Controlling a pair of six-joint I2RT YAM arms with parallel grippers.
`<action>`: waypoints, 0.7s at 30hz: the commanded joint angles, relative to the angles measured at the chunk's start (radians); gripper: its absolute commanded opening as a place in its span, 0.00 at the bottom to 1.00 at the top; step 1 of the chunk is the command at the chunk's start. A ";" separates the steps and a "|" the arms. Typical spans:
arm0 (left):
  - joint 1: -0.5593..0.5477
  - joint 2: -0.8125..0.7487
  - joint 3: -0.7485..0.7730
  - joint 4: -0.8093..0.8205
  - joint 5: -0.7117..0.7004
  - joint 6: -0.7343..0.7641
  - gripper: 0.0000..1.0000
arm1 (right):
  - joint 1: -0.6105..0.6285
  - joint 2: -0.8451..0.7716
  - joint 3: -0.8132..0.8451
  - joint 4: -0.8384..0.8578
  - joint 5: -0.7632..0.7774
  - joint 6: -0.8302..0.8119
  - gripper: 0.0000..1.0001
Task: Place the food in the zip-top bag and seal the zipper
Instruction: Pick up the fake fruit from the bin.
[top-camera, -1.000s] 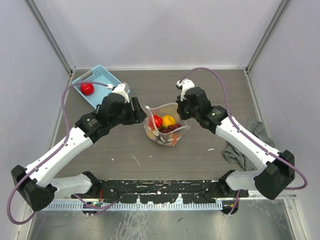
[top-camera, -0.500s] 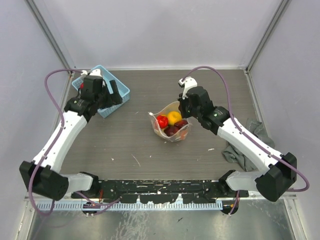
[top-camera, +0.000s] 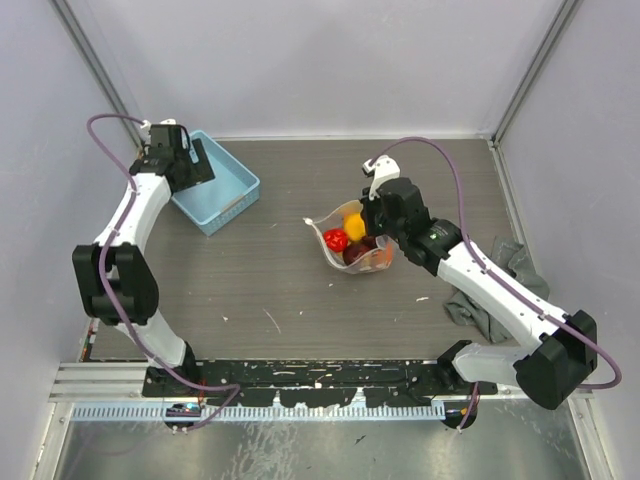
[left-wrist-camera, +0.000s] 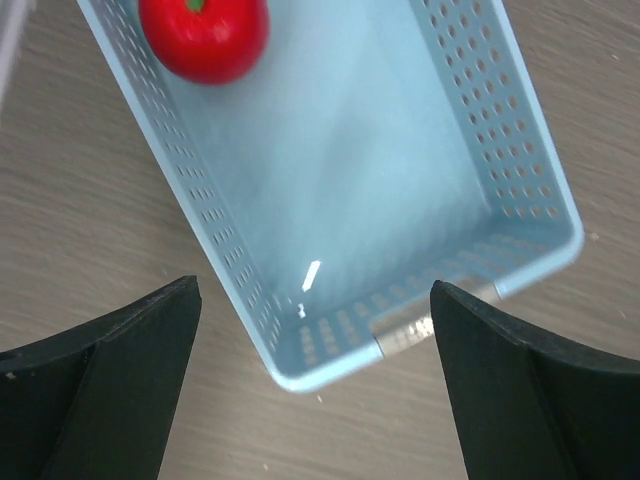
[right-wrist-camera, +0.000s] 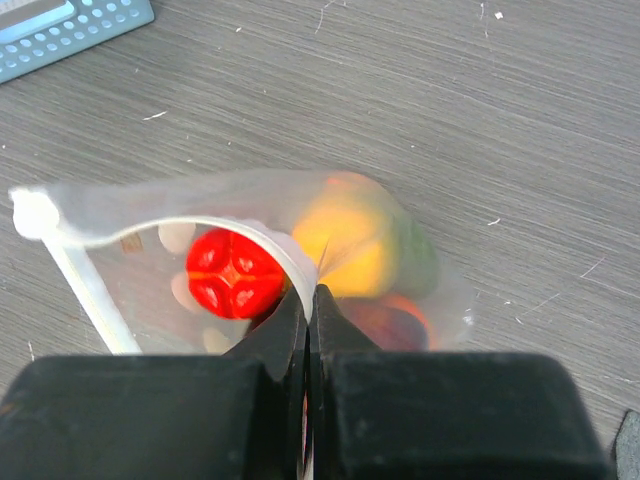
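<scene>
Clear zip-top bag (right-wrist-camera: 180, 215), pinched in right pincer (right-wrist-camera: 311, 300)

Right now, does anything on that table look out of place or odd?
One red fruit sits alone in the blue basket, while the other fruits are in the zip-top bag. The right gripper pinches that bag by one rim, so its mouth gapes open. A grey cloth lies crumpled on the right.

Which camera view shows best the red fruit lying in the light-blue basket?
The left wrist view: the red fruit lies large at upper left, in a corner of the basket, its top cut by the frame edge. In the top external view the left gripper hides it. The right wrist view shows only a basket corner.
</scene>
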 joint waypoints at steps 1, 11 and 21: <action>0.050 0.081 0.111 0.125 -0.019 0.098 0.98 | 0.000 -0.017 0.000 0.099 0.001 0.013 0.00; 0.120 0.364 0.322 0.174 -0.009 0.258 0.98 | -0.001 0.015 0.002 0.096 -0.007 0.010 0.00; 0.178 0.561 0.480 0.198 0.047 0.341 0.98 | -0.001 0.056 0.024 0.068 -0.025 0.005 0.00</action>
